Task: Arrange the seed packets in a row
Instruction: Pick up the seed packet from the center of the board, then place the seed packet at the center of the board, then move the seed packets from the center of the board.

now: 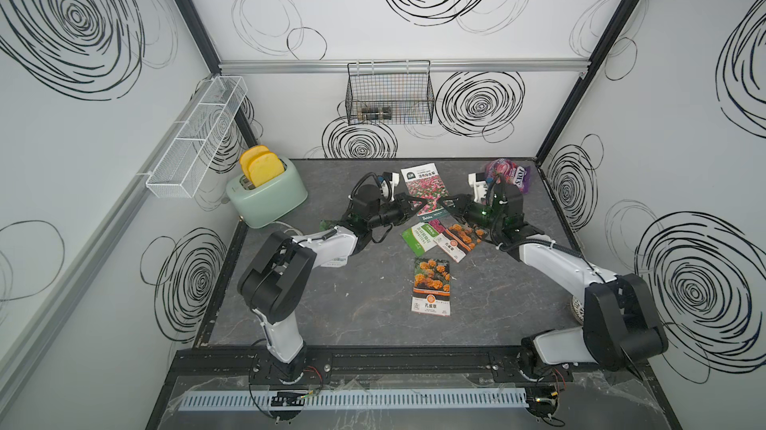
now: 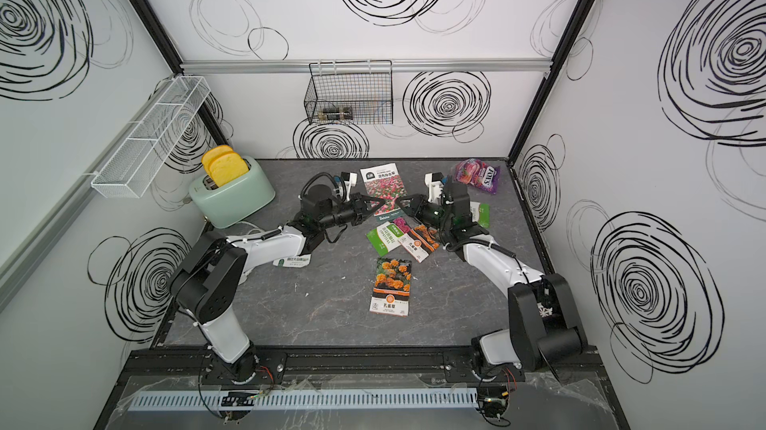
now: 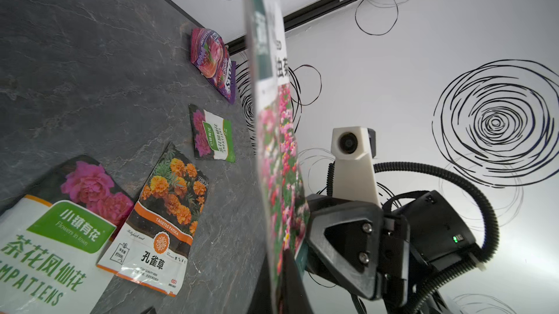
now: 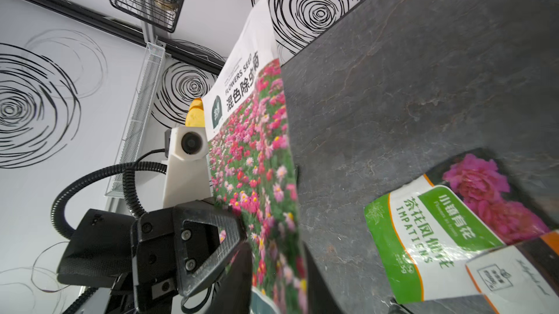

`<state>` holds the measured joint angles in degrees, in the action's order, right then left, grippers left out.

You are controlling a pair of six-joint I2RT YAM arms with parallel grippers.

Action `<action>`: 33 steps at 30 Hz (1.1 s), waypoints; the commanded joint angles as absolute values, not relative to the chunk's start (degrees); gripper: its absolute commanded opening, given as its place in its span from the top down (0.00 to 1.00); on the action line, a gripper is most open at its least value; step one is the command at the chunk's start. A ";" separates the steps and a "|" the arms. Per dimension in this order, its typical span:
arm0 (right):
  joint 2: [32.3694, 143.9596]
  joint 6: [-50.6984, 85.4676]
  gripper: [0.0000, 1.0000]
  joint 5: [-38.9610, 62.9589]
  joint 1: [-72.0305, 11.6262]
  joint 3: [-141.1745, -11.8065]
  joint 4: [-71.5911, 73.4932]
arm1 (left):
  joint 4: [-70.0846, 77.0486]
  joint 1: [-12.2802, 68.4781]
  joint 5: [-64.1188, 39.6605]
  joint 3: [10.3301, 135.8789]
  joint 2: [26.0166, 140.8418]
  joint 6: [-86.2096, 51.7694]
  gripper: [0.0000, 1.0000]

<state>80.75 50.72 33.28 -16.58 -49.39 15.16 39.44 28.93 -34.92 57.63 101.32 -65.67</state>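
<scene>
Left claw (image 1: 416, 205) clamped shut on the lower edge of the pink flower-field seed packet (image 1: 422, 185), just above frame centre in both top views. Right claw (image 1: 448, 204) sits at the same edge, can't tell if gripping. Marigold seed packet (image 1: 432, 288) flat on worktop (image 1: 352, 307), lower centre.

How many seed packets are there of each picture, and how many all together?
Orange-flower packets: 2
Big-pink-flower packets with green labels: 2
Pink-flower-field packet: 1
Packet with its picture hidden: 1
Total: 6
</scene>
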 commanded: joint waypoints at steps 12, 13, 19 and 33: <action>100.16 27.33 0.16 28.54 -24.17 -63.94 -15.64 | -4.59 8.70 -33.20 55.13 89.07 -35.34 1.00; 101.38 27.27 0.16 28.81 -25.21 -64.72 -15.77 | -5.84 8.29 -32.72 54.79 88.82 -34.27 1.00; 106.65 28.97 0.17 31.80 -27.78 -65.45 -13.38 | -9.78 8.15 -30.61 53.97 88.55 -30.27 1.00; 109.22 27.54 0.17 29.71 -19.42 -62.20 -12.85 | -16.11 14.09 -28.08 58.44 96.01 -22.62 1.00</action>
